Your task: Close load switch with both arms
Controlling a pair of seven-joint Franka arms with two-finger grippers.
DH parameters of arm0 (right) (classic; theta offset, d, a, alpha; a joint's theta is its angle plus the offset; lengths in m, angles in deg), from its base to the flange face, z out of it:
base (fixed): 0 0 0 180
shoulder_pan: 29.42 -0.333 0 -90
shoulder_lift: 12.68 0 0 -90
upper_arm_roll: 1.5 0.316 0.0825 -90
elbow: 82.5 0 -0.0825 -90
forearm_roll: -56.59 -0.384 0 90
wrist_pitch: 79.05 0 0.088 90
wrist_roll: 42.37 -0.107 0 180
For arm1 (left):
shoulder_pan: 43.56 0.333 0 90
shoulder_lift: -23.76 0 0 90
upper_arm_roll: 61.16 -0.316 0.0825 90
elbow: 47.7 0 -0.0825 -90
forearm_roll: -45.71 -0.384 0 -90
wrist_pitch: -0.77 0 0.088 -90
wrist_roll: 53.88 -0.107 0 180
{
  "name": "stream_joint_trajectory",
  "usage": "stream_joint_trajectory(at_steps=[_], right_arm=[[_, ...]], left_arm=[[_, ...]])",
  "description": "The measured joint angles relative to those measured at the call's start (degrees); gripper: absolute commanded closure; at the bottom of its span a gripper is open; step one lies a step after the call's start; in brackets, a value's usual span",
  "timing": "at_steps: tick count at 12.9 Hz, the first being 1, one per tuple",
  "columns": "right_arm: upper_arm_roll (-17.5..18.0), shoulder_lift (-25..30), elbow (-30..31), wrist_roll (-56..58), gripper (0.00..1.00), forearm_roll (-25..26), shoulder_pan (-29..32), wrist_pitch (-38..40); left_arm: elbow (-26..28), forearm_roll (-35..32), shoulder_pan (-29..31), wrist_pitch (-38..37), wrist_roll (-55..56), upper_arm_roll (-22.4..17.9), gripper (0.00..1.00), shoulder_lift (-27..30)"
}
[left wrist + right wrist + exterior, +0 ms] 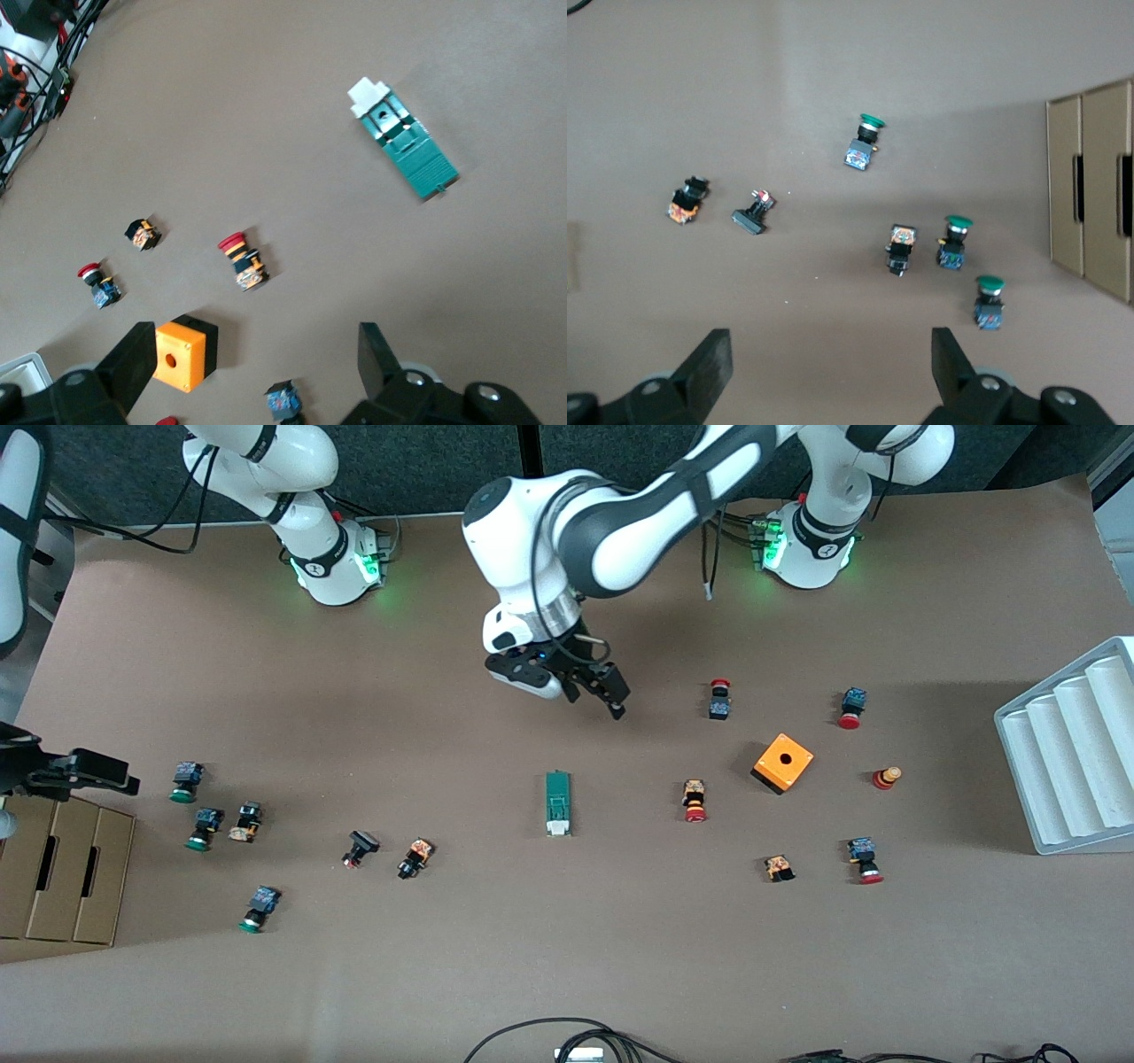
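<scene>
Left pincer (601, 691): spread wide, empty, over bare tabletop (567, 957).
Right pincer (828, 372): wide, empty, waiting above green-capped buttons.
Risk: narrow green load switch block (557, 803) likely skids if pressed one-sided.

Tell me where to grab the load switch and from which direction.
Judging by its pose, grip the load switch across the narrow width of its green body, coming straight down from above. It lies flat on the bare table, long axis running toward the front camera, white end nearest it. Both long sides are free. The left gripper, open, hangs over the table close by. The right gripper, also open, waits over the green-capped buttons.
</scene>
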State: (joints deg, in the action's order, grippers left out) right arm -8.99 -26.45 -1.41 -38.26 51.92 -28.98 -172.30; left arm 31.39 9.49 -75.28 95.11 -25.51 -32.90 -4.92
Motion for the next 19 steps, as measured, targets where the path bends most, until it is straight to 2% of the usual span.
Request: stream_joint_trajectory(at_steps=[2, 4, 8, 12, 16, 17, 19], right_arm=[[0.2, 0.7, 0.0, -3.3, 0.0, 2.1, -0.8, 1.4], [0.1, 2.7, 0.4, -0.2, 0.0, 3.0, -0.7, 1.7], [0.0, 9.1, 5.5, -3.4, 0.0, 3.0, -0.5, -0.7], [1.1, 11.8, 7.8, -5.4, 0.0, 2.7, -0.6, -0.8], [2.2, 11.6, 8.5, -6.1, 0.01, 2.7, -0.7, -0.6], [2.1, 11.5, 8.5, -6.1, 0.01, 2.7, -0.7, -0.6], [2.2, 11.5, 8.5, -6.3, 0.01, 2.7, -0.7, -0.6]], left_arm=[[-1.6, 5.0, 3.7, -2.7, -6.0, -0.1, 0.0, 2.0], [-2.2, 10.4, 8.9, -4.1, -13.1, -0.2, 0.0, 4.9], [-2.2, 19.8, 20.4, -5.7, -19.8, -0.3, 0.0, 10.1], [-2.3, 23.0, 28.9, -7.7, -20.5, -0.3, 0.0, 12.5], [-2.3, 24.8, 33.6, -10.6, -20.6, -0.4, 0.0, 14.5], [-2.2, 26.2, 34.3, -10.6, -20.8, -1.3, 0.0, 15.1], [-0.1, 30.7, 34.3, -10.7, -24.8, -6.9, 0.0, 18.1]])
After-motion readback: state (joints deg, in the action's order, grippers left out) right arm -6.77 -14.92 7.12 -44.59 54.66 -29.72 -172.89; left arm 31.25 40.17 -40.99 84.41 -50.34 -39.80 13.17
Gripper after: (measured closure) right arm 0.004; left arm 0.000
